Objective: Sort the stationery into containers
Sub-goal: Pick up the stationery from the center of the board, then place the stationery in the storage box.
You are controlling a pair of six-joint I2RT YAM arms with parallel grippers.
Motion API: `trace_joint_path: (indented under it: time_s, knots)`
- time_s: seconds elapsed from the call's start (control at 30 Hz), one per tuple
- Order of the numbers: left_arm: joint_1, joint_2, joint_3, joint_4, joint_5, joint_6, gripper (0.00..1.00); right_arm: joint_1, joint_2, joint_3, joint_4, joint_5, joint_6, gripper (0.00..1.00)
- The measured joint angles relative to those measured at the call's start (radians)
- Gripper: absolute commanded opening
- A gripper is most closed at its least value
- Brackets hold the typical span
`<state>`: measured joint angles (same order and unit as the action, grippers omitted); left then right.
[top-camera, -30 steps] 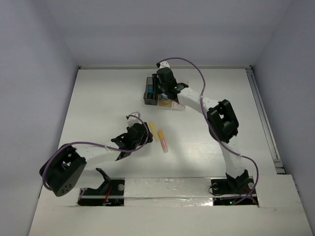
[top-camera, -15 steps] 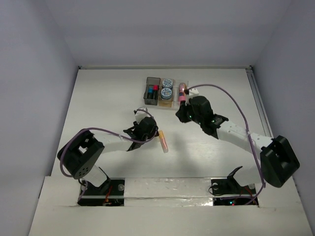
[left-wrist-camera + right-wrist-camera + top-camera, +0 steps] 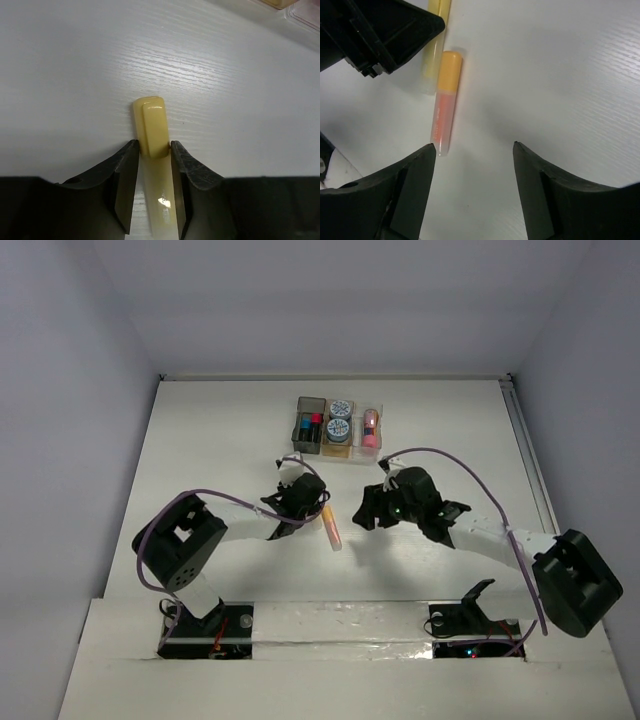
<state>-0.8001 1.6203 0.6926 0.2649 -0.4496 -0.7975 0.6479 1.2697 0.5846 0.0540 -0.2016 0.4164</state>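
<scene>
My left pincer (image 3: 153, 145) is clenched on the yellow highlighter (image 3: 152, 122), one jaw pressed to each long side just behind the cap, while the pen lies flat on the table (image 3: 220, 440) and has not been lifted. My right pincer (image 3: 473, 145) is released and holds nothing; its jaws stand wide apart above bare table, with the orange highlighter (image 3: 446, 110) just beyond its left jaw and lying beside the yellow one. In the overhead view the three joined bins sit in a row toward the far side of the table, well apart from both pens. The dark grey bin (image 3: 308, 402) holds the blue-black highlighter (image 3: 303, 425) and the pink-black highlighter (image 3: 314, 423); the amber bin (image 3: 340, 450) holds the two tape rolls (image 3: 341, 408), one behind the other; the clear bin (image 3: 380, 412) holds the pink bottle (image 3: 370, 426). Five items are thus already sorted, and I judge the task well past halfway. What remains, as far as these views show, is the two loose pens: the yellow one under my left grip, which needs lifting and carrying to a bin, most likely the dark grey one with the other highlighters, and the orange one, which neither pincer has yet taken.
</scene>
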Motion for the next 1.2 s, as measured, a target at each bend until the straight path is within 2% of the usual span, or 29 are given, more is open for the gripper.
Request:
trace_joint_path:
  time_s: [0.03, 0.13, 0.2, 0.3, 0.47, 0.6, 0.8, 0.83, 0.97, 1.0, 1.03, 1.1, 1.17, 1.2]
  knots:
    - [-0.001, 0.000, 0.000, -0.002, -0.007, 0.001, 0.28, 0.001, 0.001, -0.004, 0.004, -0.013, 0.002, 0.74]
    - [-0.006, 0.012, 0.016, -0.026, -0.036, 0.007, 0.33, 0.008, 0.018, -0.004, 0.020, -0.031, 0.016, 0.77]
    - [-0.010, 0.028, 0.034, -0.035, -0.056, 0.015, 0.31, 0.017, 0.037, -0.004, 0.030, -0.035, 0.022, 0.77]
    - [-0.011, 0.034, 0.040, -0.038, -0.075, 0.022, 0.00, 0.043, 0.078, 0.000, 0.034, -0.029, 0.026, 0.76]
    - [-0.011, 0.008, 0.045, -0.088, -0.095, 0.042, 0.00, 0.094, 0.129, 0.016, 0.028, 0.023, 0.026, 0.71]
    - [0.005, -0.063, 0.071, -0.164, -0.095, 0.084, 0.00, 0.101, 0.125, 0.016, 0.032, 0.052, 0.025, 0.70]
    - [0.101, -0.071, 0.321, -0.198, -0.073, 0.175, 0.00, 0.110, 0.125, 0.010, 0.056, 0.077, 0.026, 0.69]
    - [0.123, -0.058, 0.376, -0.203, -0.071, 0.193, 0.00, 0.111, 0.125, 0.006, 0.064, 0.081, 0.025, 0.66]
    - [0.216, 0.064, 0.613, -0.177, -0.032, 0.262, 0.00, 0.113, 0.114, -0.001, 0.067, 0.101, 0.020, 0.34]
    - [0.232, 0.106, 0.668, -0.174, -0.023, 0.278, 0.00, 0.113, 0.109, -0.002, 0.068, 0.106, 0.019, 0.14]
    - [0.248, 0.145, 0.713, -0.175, -0.017, 0.295, 0.00, 0.113, 0.102, -0.005, 0.069, 0.110, 0.013, 0.10]
    - [0.275, 0.224, 0.794, -0.183, 0.002, 0.326, 0.00, 0.113, 0.094, -0.006, 0.070, 0.117, 0.013, 0.08]
    - [0.290, 0.309, 0.875, -0.212, 0.018, 0.359, 0.00, 0.113, 0.088, -0.006, 0.069, 0.126, 0.009, 0.11]
    - [0.292, 0.345, 0.908, -0.222, 0.026, 0.373, 0.00, 0.113, 0.083, -0.006, 0.069, 0.130, 0.007, 0.19]
